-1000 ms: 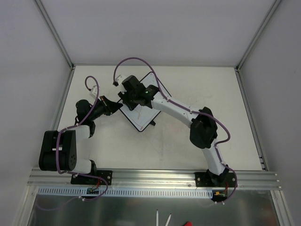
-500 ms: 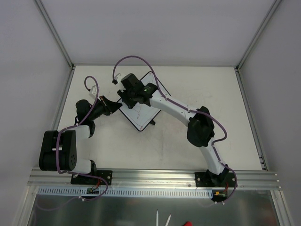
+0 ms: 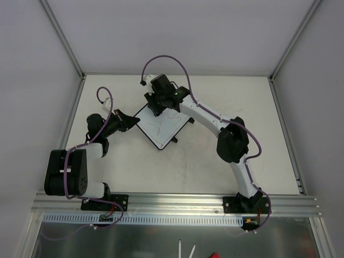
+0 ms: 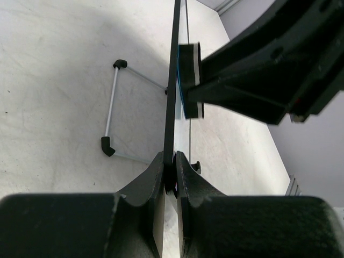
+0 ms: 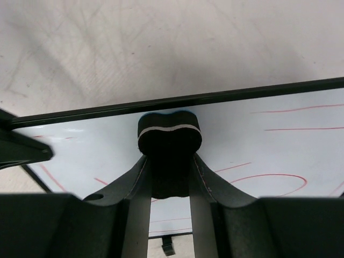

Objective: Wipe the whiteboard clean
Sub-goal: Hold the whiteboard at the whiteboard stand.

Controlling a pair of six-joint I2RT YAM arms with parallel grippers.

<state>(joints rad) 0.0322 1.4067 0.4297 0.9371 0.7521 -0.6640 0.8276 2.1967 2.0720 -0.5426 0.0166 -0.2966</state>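
Right tool (image 3: pixel 159 101) has slid away from the middle of the whiteboard (image 3: pixel 166 126) and now sits at its back-left edge, so more white face is showing than a second ago. The board lies corner-on like a diamond, left of centre on the desk (image 3: pixel 215 161), and it hasn't budged. It is flat and white, with rounded corners and a thin black rim (image 5: pixel 242 94).

From overhead the marks are only faint thin lines. The right wrist view shows them properly: red scribbles (image 5: pixel 269 180), some straight strokes and a looping curve, still on the glossy surface. That same view catches the eraser (image 5: pixel 169 133), matte black and bone-shaped with a pale stripe across it. The right tool is clenched on it, right up at the rim.

The left wrist view gives us the board dead edge-on (a knife-thin black line). The left tool (image 4: pixel 171 166) is closed on that edge at the left corner, smooth dark fingers (image 4: pixel 156 183) pinching from both sides. Off to one side of the edge there's a thin metal wire leg (image 4: pixel 111 102) with black end caps. Whether the eraser actually touches the face, I can't tell from here. The desk looks pale and lightly scuffed.
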